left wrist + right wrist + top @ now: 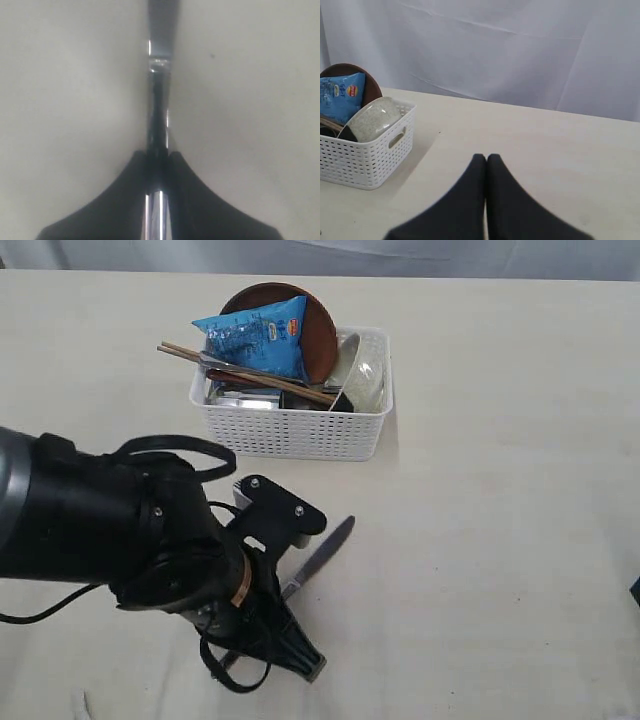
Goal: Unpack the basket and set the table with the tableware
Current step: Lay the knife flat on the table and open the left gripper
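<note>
A steel knife (pixel 325 545) lies slanted on the pale table (pixel 500 540) in front of the white basket (pixel 300 435). My left gripper (pixel 265 630) is low over the table and shut on its handle. The left wrist view shows the fingers (pixel 200 200) pressed against both sides of the knife (pixel 159 100), blade pointing away. The basket holds a brown plate (pixel 320 325) on edge, a grey-green bowl (pixel 365 380) and wooden chopsticks (pixel 200 358). My right gripper (pixel 486 157) hovers shut and empty to the right of the basket (pixel 365 160).
A blue snack packet (pixel 250 335) leans on the plate inside the basket. The left arm's black bulk (pixel 120 540) covers the table's near left. A white curtain (pixel 520 50) hangs behind the far edge.
</note>
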Robot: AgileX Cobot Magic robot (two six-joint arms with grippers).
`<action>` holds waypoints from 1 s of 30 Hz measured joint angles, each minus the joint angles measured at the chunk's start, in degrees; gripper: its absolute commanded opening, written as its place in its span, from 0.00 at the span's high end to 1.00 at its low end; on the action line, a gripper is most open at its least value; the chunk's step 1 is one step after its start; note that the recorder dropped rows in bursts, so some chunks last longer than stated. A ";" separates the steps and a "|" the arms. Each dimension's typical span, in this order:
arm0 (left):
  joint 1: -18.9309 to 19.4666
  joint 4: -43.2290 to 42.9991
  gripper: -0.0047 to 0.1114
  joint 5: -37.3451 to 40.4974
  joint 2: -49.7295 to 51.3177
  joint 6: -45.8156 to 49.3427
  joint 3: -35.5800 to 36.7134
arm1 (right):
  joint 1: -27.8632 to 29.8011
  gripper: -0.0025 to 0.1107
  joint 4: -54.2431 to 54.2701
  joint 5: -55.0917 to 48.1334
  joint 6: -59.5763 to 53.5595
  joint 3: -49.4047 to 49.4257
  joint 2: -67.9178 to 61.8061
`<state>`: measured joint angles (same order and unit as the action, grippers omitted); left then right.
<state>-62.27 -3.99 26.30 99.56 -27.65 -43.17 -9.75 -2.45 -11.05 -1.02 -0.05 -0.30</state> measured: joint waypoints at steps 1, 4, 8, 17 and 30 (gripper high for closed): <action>0.63 0.00 0.96 0.00 0.00 -1.00 0.00 | 0.00 0.98 0.00 0.00 0.13 0.00 0.00; 2.72 0.00 0.96 -0.54 0.00 -4.26 0.00 | 0.00 0.98 0.00 0.00 0.13 0.00 0.00; 4.89 0.00 0.96 -4.02 -0.10 -10.14 1.23 | 0.00 0.98 0.00 0.00 0.13 0.00 0.00; 6.68 -0.39 0.96 -13.61 -3.10 -17.39 7.14 | 0.00 0.98 0.00 0.00 0.13 0.00 0.00; 14.98 -2.98 0.96 -14.41 -9.17 -22.02 15.27 | 0.00 0.98 0.00 0.00 0.23 0.00 0.00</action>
<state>-47.29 -6.97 11.89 90.39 -49.68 -27.90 -9.75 -2.45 -11.05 -0.79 -0.05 -0.30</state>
